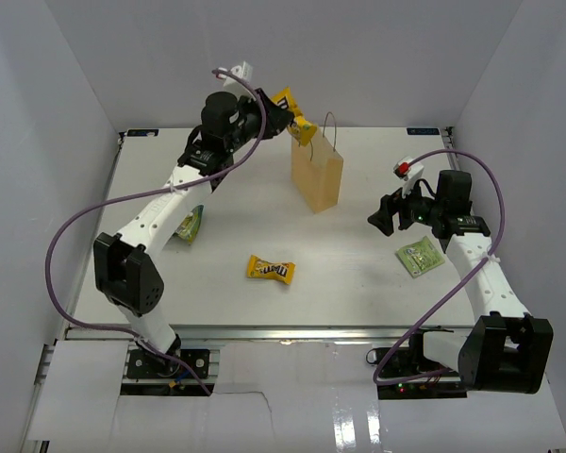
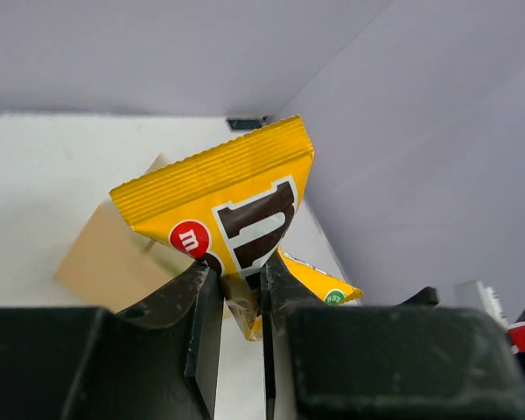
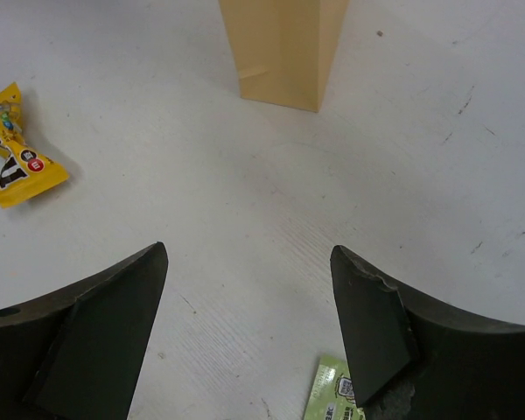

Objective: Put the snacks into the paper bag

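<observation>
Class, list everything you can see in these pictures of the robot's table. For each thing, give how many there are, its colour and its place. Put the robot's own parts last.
paper bag: one, tan, upright, far middle of the table
held yellow packet: one, yellow with brown lettering, raised near the bag's top, on its left
loose yellow packet: one, yellow, flat near the table's middle
left green packet: one, green and white, partly under the left arm
right green packet: one, green and white, flat beside the right arm
table: one, white
left hand: one, black, shut on the held yellow packet
right hand: one, black, open, empty, low to the right of the bag
</observation>
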